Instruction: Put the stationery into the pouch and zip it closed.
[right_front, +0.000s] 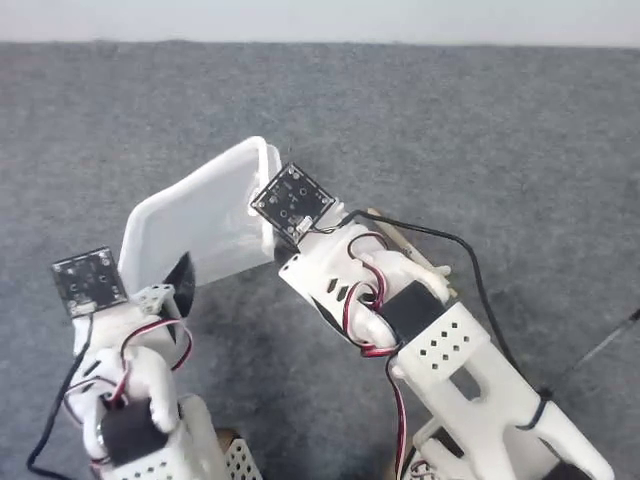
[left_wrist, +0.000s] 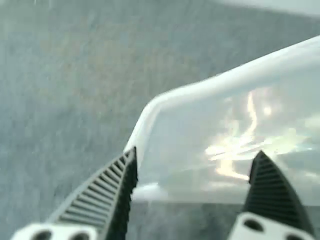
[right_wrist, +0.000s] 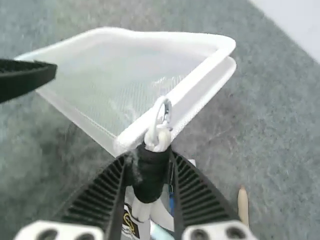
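Grey carpeted tabletop (right_front: 500, 130), pale wall strip behind it. High view: translucent white mesh pouch (right_front: 205, 215) is lifted off the carpet and tilted, held between both arms. A thin wooden pencil (right_front: 412, 243) lies on the carpet near the pouch, partly hidden by an arm. Left wrist view: left gripper (left_wrist: 195, 156) released, jaws wide apart, pouch's edge between them. Right wrist view: right gripper (right_wrist: 148, 162) clenched on the black zipper pull (right_wrist: 150, 177) at the pouch's corner.

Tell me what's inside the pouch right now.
Through the translucent wall of the pouch I see mesh texture and glare, no distinct item shapes. The end by the zipper pull is covered by the right gripper, so contents there can't be told.
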